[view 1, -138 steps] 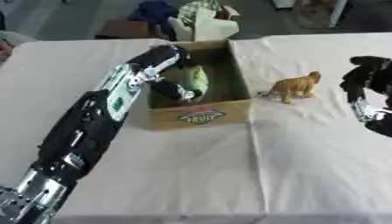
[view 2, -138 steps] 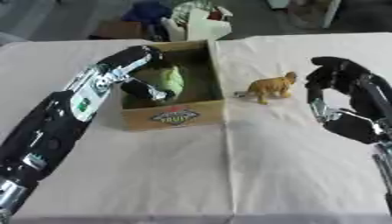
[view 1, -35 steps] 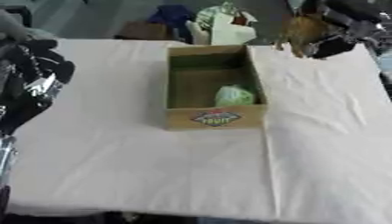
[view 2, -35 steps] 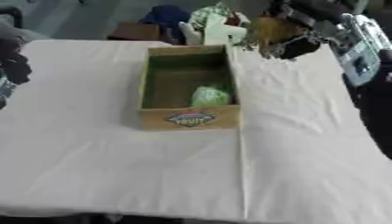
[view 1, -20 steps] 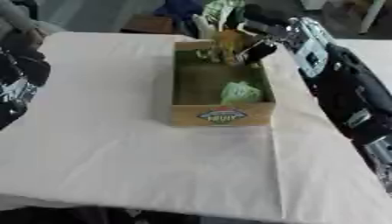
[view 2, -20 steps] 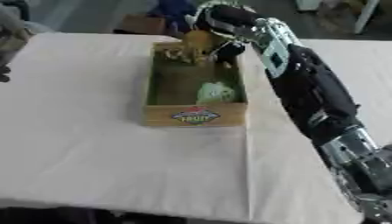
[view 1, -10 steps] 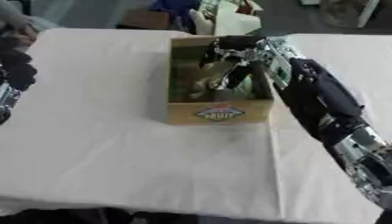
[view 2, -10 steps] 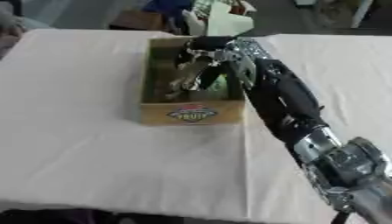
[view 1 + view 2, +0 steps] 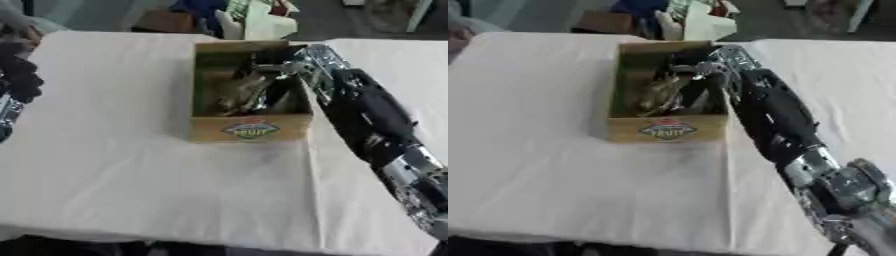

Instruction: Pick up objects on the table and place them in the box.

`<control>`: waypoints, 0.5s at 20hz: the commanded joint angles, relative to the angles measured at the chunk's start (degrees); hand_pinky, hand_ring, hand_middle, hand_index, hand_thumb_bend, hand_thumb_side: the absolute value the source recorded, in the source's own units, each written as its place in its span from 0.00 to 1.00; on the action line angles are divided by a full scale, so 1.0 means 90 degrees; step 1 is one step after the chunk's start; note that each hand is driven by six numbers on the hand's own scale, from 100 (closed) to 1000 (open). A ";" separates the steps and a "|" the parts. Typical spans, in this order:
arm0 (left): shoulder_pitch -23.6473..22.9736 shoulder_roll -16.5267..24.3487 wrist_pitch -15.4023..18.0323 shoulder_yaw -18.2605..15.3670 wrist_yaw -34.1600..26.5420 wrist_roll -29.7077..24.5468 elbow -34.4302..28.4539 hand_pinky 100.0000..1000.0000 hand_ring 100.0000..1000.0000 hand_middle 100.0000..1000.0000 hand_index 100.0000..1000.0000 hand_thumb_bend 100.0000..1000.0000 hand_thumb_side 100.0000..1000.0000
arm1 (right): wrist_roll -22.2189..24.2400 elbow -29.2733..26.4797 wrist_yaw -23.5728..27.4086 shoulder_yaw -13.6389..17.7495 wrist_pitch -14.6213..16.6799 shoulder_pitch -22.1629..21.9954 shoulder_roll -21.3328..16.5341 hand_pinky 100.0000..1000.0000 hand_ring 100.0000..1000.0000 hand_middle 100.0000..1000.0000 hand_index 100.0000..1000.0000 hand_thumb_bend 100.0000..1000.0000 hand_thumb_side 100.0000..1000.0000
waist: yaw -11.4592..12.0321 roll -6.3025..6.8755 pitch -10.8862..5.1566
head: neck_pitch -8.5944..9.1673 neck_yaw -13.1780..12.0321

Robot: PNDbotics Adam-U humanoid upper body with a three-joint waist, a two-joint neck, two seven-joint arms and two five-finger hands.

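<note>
An open cardboard box (image 9: 252, 129) with a fruit label on its front stands at the table's far middle. My right arm comes in from the lower right, and my right hand (image 9: 278, 82) is down inside the box. Its fingers are open beside a tan toy animal (image 9: 233, 92), which sits low in the box's middle. The green thing seen in the box earlier is hidden behind the hand and toy. At the left edge my left hand (image 9: 17, 82) hangs clear of the box, fingers relaxed and holding nothing.
A white cloth (image 9: 131, 175) covers the table. Beyond the far edge stand a white bag (image 9: 262, 22), a brown carton (image 9: 166, 20) and blue items (image 9: 199, 7). My right forearm (image 9: 776, 120) lies across the cloth to the right of the box.
My right hand carried the toy animal from the far right over the box and has lowered it inside. The left arm left the box and went back to the left edge. The camera shifted.
</note>
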State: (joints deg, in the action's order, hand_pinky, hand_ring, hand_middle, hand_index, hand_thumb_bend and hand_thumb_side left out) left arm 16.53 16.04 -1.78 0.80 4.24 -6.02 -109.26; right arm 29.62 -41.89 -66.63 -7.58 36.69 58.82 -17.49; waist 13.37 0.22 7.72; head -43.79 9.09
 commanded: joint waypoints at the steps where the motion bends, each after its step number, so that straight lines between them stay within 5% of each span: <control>1: 0.0018 0.0102 0.0002 -0.0081 -0.0004 0.0022 -0.0043 0.52 0.54 0.53 0.76 0.51 0.52 | 0.0371 -0.0284 -0.0199 -0.0026 0.0389 0.0236 -0.0340 0.81 0.88 0.88 0.95 0.44 0.64 | -0.0038 0.0003 -0.0124 | 0.0021 -0.0059; 10: -0.0056 0.0169 0.0001 -0.0124 0.0023 0.0060 -0.0024 0.52 0.54 0.53 0.76 0.51 0.52 | 0.0930 -0.0943 -0.0101 -0.0076 0.0784 0.0342 -0.0846 0.84 0.90 0.91 0.96 0.43 0.59 | -0.0202 -0.0036 -0.0180 | -0.0013 -0.0140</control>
State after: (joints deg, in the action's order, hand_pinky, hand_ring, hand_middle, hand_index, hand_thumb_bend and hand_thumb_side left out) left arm 15.60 16.17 -1.80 0.31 4.35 -5.73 -108.98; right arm 30.14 -48.49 -68.23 -8.49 36.16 60.25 -22.92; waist 11.52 -0.18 7.06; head -43.81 8.07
